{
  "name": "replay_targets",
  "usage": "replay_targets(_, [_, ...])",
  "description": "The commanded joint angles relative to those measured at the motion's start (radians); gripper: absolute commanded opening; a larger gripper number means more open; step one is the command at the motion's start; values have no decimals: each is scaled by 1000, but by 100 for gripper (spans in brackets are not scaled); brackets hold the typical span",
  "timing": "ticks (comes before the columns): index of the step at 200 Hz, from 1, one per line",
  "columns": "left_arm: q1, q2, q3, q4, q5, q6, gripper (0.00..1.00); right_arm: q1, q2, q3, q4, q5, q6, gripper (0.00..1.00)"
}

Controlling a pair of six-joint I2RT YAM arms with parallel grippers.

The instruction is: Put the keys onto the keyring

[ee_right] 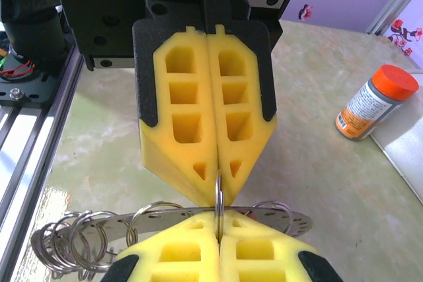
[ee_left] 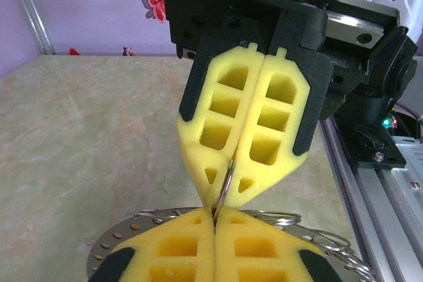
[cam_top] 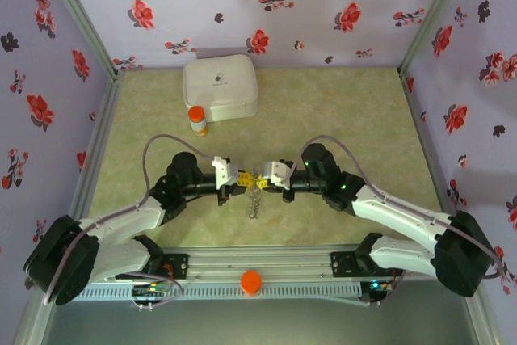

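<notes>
Left wrist view is showing the left end effector (ee_left: 214, 217) pressing its yellow pads together on a thin wire loop of the keyring (ee_left: 226, 183), while the right end effector (ee_left: 223, 196) is pinching the same loop from the opposite side, tip to tip with it. From above, the rest of the keyring is hanging limp just under that meeting point, over the middle of the surface (cam_top: 363, 119). The orange-capped bottle (cam_top: 197, 121) is standing well apart, just beside a white case (cam_top: 220, 86).

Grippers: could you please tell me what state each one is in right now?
Left gripper: closed, pinching a thin metal ring.
Right gripper: closed on the same ring.
</notes>
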State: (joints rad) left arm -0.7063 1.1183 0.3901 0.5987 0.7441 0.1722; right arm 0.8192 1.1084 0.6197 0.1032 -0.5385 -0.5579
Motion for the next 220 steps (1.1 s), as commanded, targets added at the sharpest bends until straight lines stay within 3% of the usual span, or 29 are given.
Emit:
replay_targets(1, [-9, -7, 4, 147, 15, -3, 0, 18, 18, 39, -35, 19, -36, 2])
replay_targets(21, [-8, -12, -10, 136, -28, 27, 0, 18, 4, 40, -49, 47, -37, 23])
replay_targets(56, [-17, -34, 2, -8, -91, 127, 0, 17, -30, 56, -115, 101, -64, 31])
replay_targets(103, [-46, -27, 26, -111, -129, 208, 0, 29, -7, 64, -107, 108, -69, 25])
replay_targets(154, [-55, -31, 32, -132, -138, 227, 0, 48, 37, 95, -165, 121, -98, 10])
replay_targets(175, [-56, -32, 32, -132, -139, 224, 0, 55, 43, 97, -176, 142, -112, 0])
replay_targets(194, [-57, -32, 32, -127, -142, 221, 0, 54, 39, 97, -185, 136, -116, 0])
replay_targets(207, [-57, -27, 26, -101, -150, 204, 10, 57, 38, 98, -184, 119, -112, 0])
replay_targets(220, [-58, -16, 23, -71, -149, 188, 14, 57, 38, 93, -162, 108, -103, 0])
